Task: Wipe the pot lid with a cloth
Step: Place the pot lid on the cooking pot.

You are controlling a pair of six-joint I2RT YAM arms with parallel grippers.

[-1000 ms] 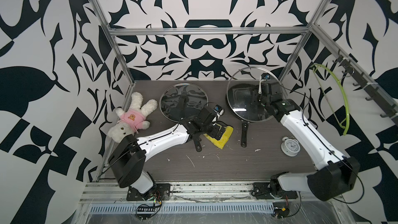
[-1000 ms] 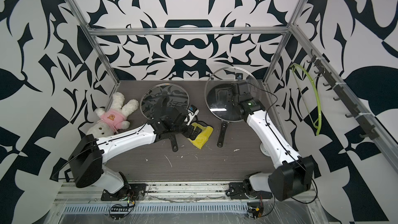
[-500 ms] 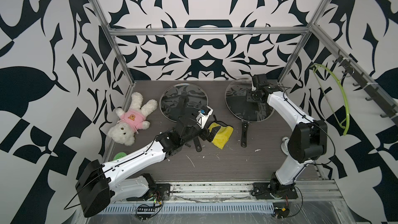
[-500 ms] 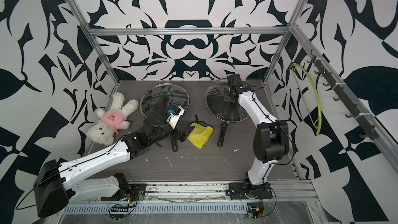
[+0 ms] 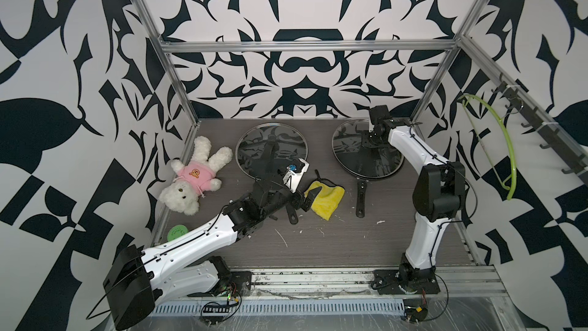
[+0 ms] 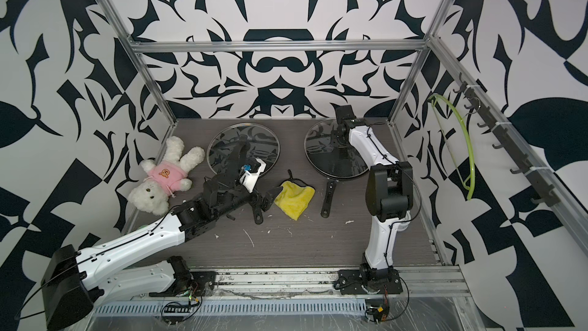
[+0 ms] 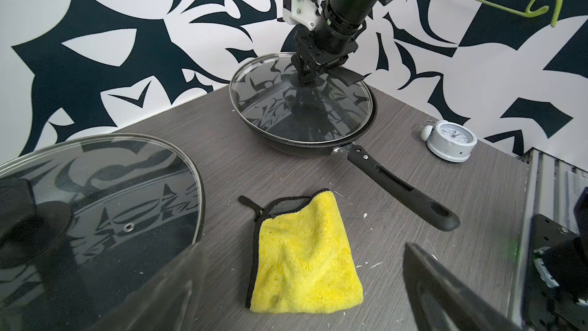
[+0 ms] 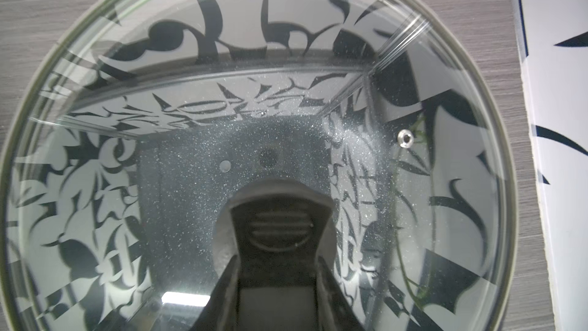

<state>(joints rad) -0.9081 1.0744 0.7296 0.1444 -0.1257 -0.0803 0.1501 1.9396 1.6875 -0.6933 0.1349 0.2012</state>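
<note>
Since the cloth (image 5: 327, 200) is lying loose mid-table, at about 7 o'clock from the pot lid (image 5: 359, 157) in both top views, I'm guessing backing away after letting it go is what's happening now. Left gripper (image 5: 309, 199) is hovering at its 9 o'clock edge, jaws spread wide, holding nothing. Right gripper (image 5: 370, 141) is clamping down on the lid's middle.

Left wrist view: one corner is folding over. Pan handle (image 7: 401, 189) is sitting just beside it, and bare table (image 7: 254, 167) is showing all round it.

Right wrist view: fingers (image 8: 222, 294) are squeezing the knob (image 8: 278, 227), with the wall (image 8: 556, 154) crowding close.

Black-and-white patterned walls (image 5: 302, 68), grey tabletop (image 5: 334, 243)
</note>
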